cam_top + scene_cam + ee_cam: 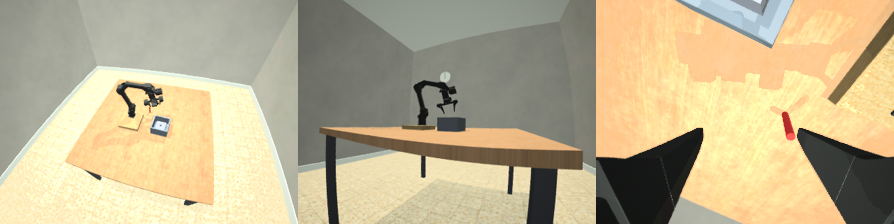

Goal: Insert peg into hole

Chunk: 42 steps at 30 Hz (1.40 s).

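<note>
The orange wooden table [182, 157] carried an open blue-grey square box [161, 125] beside the arm's pale wooden base plate [126, 124]. A short red cylindrical peg [788, 125] stood upright on the table beneath the black parallel-jaw gripper [152, 103], whose fingers stood fully apart, empty.

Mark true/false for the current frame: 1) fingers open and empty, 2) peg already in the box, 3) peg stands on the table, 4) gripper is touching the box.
1) The gripper has its fingers wide open and holds nothing: true.
2) False: the red peg is outside the box.
3) True: it stands on the table near one fingertip in the wrist view.
4) False: the gripper hangs above the table, apart from the box.
</note>
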### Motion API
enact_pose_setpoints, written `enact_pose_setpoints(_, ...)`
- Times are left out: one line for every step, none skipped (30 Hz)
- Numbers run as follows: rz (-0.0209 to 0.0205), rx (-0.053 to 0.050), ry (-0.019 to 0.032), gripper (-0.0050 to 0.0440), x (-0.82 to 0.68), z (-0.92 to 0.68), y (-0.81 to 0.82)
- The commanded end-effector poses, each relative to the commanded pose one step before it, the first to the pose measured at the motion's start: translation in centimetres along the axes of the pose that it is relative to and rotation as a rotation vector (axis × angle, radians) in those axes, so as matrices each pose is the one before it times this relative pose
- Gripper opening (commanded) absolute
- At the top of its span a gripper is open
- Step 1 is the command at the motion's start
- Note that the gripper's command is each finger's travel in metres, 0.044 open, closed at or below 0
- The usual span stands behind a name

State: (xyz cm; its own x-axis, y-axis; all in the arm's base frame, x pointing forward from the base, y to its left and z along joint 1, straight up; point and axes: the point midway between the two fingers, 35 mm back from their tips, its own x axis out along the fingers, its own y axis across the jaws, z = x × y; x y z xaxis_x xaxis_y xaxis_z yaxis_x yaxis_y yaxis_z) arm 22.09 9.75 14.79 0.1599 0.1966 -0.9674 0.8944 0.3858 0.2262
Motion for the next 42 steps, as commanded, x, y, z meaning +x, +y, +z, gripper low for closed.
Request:
enact_pose_setpoints(-0.12544, -0.1206, -0.03194, 0.044, 0.026, -2.873, -2.128)
enact_pose_setpoints(-0.03492, -0.0391, -0.01119, 0.044, 0.035, -0.845, -0.627)
enact_pose_setpoints(-0.03404, -0.0398, -0.01309, 0.044, 0.016, -0.81, -0.623)
enact_pose_setpoints(-0.02765, -0.0337, -0.01234, 0.044, -0.001, -0.65, -0.513)
enact_pose_setpoints(-0.01627, -0.0204, -0.00803, 0.044, -0.006, -0.38, -0.303)
enact_pose_setpoints(-0.00537, -0.0068, -0.00278, 0.044, -0.003, -0.125, -0.1)
enact_pose_setpoints(0.0, 0.0, 0.0, 0.044, 0.0, 0.0, 0.0)
enact_pose_setpoints(0.0, 0.0, 0.0, 0.044, 0.0, 0.0, 0.0)
enact_pose_setpoints(0.0, 0.0, 0.0, 0.044, 0.0, 0.0, 0.0)
enact_pose_setpoints(0.0, 0.0, 0.0, 0.044, 0.0, 0.0, 0.0)
enact_pose_setpoints(0.0, 0.0, 0.0, 0.044, 0.0, 0.0, 0.0)
enact_pose_setpoints(0.0, 0.0, 0.0, 0.044, 0.0, 0.0, 0.0)
enact_pose_setpoints(0.00005, -0.0003, 0.00002, 0.044, 0.194, 0.0, 0.013)
enact_pose_setpoints(0.00014, -0.0008, 0.00006, 0.044, 0.582, 0.001, 0.03)
enact_pose_setpoints(0.0, 0.0, 0.0, 0.044, 0.0, 0.0, 0.0)
enact_pose_setpoints(0.0, 0.0, 0.0, 0.044, 0.0, 0.0, 0.0)
enact_pose_setpoints(0.00023, -0.0013, 0.0001, 0.044, 0.97, 0.001, 0.02)
enact_pose_setpoints(-0.00014, 0.0008, -0.00006, 0.044, 0.973, 0.0, -0.02)
enact_pose_setpoints(-0.0002, 0.0012, -0.00009, 0.044, 0.584, 0.0, -0.031)
enact_pose_setpoints(-0.00007, 0.0004, -0.00003, 0.044, 0.194, 0.0, -0.013)
enact_pose_setpoints(0.0, 0.0, 0.0, 0.044, 0.0, 0.0, 0.0)
enact_pose_setpoints(0.0, 0.0, 0.0, 0.044, 0.0, 0.0, 0.0)
enact_pose_setpoints(0.0, 0.0, 0.0, 0.044, 0.0, 0.0, 0.0)
enact_pose_setpoints(0.0, 0.0, 0.0, 0.044, 0.0, 0.0, 0.0)
enact_pose_setpoints(0.0, 0.0, 0.0, 0.044, 0.101, 0.0, 0.003)
enact_pose_setpoints(0.0, 0.0, 0.0, 0.044, 0.281, 0.0, 0.006)
enact_pose_setpoints(0.0, 0.0, 0.0, 0.044, 0.189, 0.0, 0.002)
enact_pose_setpoints(0.0, 0.0, 0.0, 0.044, 0.155, 0.0, 0.001)
enact_pose_setpoints(0.0, 0.0, 0.0, 0.044, 0.155, 0.0, 0.0)
enact_pose_setpoints(0.0, 0.0, 0.0, 0.044, 0.155, 0.0, -0.001)
enact_pose_setpoints(0.0, 0.0, 0.0, 0.044, 0.155, 0.0, -0.002)
enact_pose_setpoints(0.0, 0.0, 0.0, 0.044, 0.0, 0.0, 0.0)
enact_pose_setpoints(0.0, 0.0, 0.0, 0.044, 0.0, 0.0, 0.0)
enact_pose_setpoints(0.0, 0.0, 0.0, 0.044, 0.155, 0.0, -0.003)
enact_pose_setpoints(0.0, 0.0, 0.0, 0.044, 0.154, 0.0, -0.004)
enact_pose_setpoints(0.00004, -0.0004, -0.00012, 0.044, 0.161, 0.002, 0.018)
enact_pose_setpoints(0.00004, -0.0004, -0.00012, 0.044, 0.164, 0.002, 0.017)
enact_pose_setpoints(0.00004, -0.0004, -0.00012, 0.044, 0.164, 0.002, 0.016)
enact_pose_setpoints(0.00004, -0.0004, -0.00012, 0.044, 0.164, 0.002, 0.015)
enact_pose_setpoints(0.00004, -0.0004, -0.00012, 0.044, 0.164, 0.002, 0.014)
enact_pose_setpoints(0.00004, -0.0004, -0.00012, 0.044, 0.164, 0.002, 0.013)
enact_pose_setpoints(0.00004, -0.0004, -0.00012, 0.044, 0.164, 0.002, 0.011)
